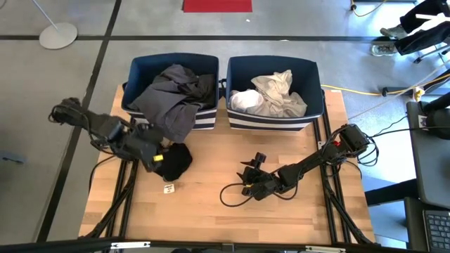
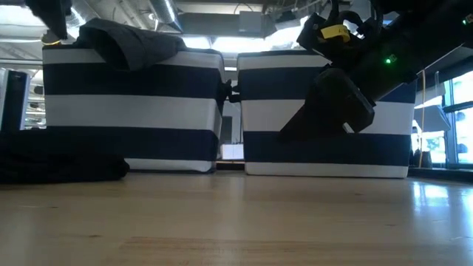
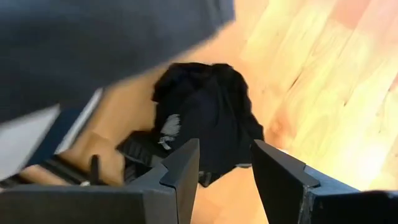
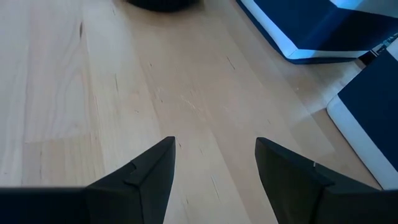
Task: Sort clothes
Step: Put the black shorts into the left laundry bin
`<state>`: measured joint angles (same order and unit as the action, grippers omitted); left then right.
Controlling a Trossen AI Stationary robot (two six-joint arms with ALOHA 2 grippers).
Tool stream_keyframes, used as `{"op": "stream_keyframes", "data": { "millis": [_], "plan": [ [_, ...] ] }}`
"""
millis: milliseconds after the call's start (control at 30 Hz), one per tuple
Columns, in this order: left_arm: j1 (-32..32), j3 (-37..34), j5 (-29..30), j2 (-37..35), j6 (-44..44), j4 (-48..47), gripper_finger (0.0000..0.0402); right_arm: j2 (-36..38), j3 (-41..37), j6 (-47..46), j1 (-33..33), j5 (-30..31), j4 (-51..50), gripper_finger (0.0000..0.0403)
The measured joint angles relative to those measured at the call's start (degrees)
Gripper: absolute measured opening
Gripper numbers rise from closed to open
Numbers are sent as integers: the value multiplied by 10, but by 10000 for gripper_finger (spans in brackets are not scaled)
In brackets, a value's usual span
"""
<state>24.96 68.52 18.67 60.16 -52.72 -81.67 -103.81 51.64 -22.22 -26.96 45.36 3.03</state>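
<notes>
A black garment [image 1: 178,160] lies bunched on the wooden table in front of the left navy bin [image 1: 208,118]; it also shows in the left wrist view [image 3: 208,115] and in the low view [image 2: 59,166]. My left gripper [image 3: 225,149] hangs open above the black garment's left side [image 1: 157,157], clear of it. A dark grey garment [image 1: 169,102] fills the left bin and droops over its front rim. White and light grey clothes [image 1: 271,97] lie in the right bin [image 1: 309,116]. My right gripper [image 4: 214,146] stands open over bare table at centre right [image 1: 247,176].
A small white tag [image 1: 169,188] lies on the table just nearer than the black garment. A black cable [image 1: 232,198] loops on the wood below the right arm. Bare wood [image 1: 211,218] stretches along the near edge. The bins stand side by side at the far edge.
</notes>
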Motion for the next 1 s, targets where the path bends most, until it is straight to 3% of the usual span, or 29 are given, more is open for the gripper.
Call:
{"op": "stream_keyframes", "data": {
  "millis": [100,233,433,767,867,1000],
  "plan": [
    [19,-43,11,0,1,47,135,0,0,0,0,0,0,223],
    [26,-71,78,0,23,90,135,0,0,0,0,0,0,223],
    [24,-66,248,-5,86,110,135,0,0,0,0,0,1,223],
    [7,12,519,-19,215,109,135,0,0,0,0,1,1,223],
    [-29,21,554,-32,249,109,135,0,0,0,0,1,1,223],
    [-105,22,558,-54,268,109,135,0,0,3,0,2,1,223]
  ]
}}
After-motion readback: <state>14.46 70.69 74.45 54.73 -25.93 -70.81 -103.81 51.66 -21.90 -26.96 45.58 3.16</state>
